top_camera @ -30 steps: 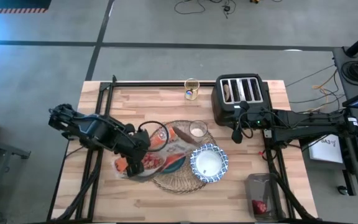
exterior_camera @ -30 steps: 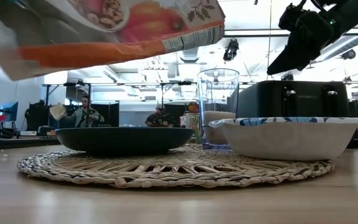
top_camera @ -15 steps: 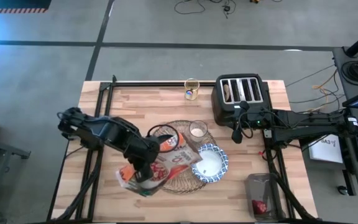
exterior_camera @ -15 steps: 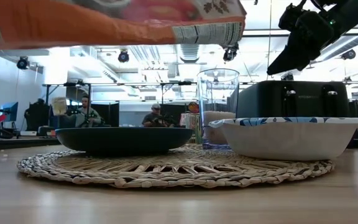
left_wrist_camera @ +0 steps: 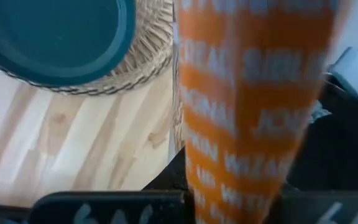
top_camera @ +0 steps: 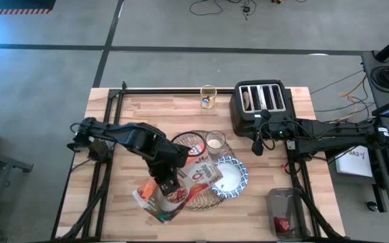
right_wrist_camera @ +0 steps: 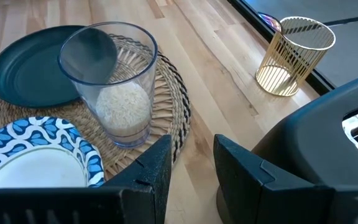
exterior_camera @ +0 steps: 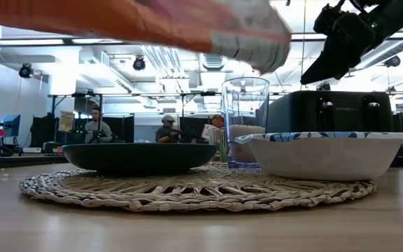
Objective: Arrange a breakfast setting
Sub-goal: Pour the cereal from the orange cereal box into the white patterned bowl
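My left gripper (top_camera: 168,181) is shut on the red-and-orange cereal bag (top_camera: 184,183), held in the air over the round wicker placemat (top_camera: 196,137). The bag hides most of the dark teal plate (left_wrist_camera: 55,37) in the high view. The blue-and-white bowl (top_camera: 227,177) and the clear glass (top_camera: 215,142) stand on the mat. My right gripper (top_camera: 256,143) hangs open beside the black toaster (top_camera: 261,101), touching nothing. The small dark-red fruit (top_camera: 281,223) lies in a clear box. The bread ring stands in the toaster's left slot. My left gripper holds the cereal bag around its middle (top_camera: 174,190), coming from above. The gripper's body and the bag itself (left_wrist_camera: 247,124) hide the fingers. The bag is lifted clear and lies slanted, with one end (top_camera: 211,172) beside the bowl and the other (top_camera: 146,201) toward the near edge.
A gold wire cup (top_camera: 209,96) stands at the far edge. The clear box (top_camera: 286,212) sits at the near right corner. The bread ring shows in the toaster's left slot (top_camera: 248,99). Bare wood lies at the table's left and near sides. People sit in the room behind.
My left gripper has carried the cereal bag toward the table's right and near edges. The bag has turned about, so one end now reaches beside the bowl. In the low view it has risen and swept rightward over the plate toward the glass.
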You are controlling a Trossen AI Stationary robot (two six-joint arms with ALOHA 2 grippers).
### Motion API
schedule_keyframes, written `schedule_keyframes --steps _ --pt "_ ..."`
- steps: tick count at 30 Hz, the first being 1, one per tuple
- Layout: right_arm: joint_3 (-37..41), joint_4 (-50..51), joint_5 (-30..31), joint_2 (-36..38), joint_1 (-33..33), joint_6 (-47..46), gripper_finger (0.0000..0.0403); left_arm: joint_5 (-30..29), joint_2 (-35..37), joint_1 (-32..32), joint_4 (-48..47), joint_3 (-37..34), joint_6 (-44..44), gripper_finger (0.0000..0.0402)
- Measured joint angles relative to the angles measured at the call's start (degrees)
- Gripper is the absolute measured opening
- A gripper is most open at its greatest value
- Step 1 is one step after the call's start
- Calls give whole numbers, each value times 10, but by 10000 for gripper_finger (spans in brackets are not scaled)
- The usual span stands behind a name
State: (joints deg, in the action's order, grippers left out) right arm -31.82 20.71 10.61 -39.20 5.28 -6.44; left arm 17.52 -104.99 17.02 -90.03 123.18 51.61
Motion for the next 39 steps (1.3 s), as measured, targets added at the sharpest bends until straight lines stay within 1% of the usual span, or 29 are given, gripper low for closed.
schedule_keyframes --steps 6,11,18,24,28,31,35,39 --pt "0 0 0 0 0 0 112 46 -9 -28 0 0 23 0" --pt "0 0 0 0 0 0 112 100 -17 -54 0 0 35 0" --pt "0 0 0 0 0 0 112 148 -18 -79 6 0 71 0" --pt "0 0 0 0 0 0 112 180 -18 -96 45 0 108 0" --pt "0 0 0 0 0 0 112 187 -18 -108 72 -4 141 0" --pt "0 0 0 0 0 0 112 199 -18 -114 80 -14 168 0" --pt "0 0 0 0 0 0 112 218 -18 -120 88 -19 182 0" --pt "0 0 0 0 0 0 112 227 -18 -122 134 -20 207 0"
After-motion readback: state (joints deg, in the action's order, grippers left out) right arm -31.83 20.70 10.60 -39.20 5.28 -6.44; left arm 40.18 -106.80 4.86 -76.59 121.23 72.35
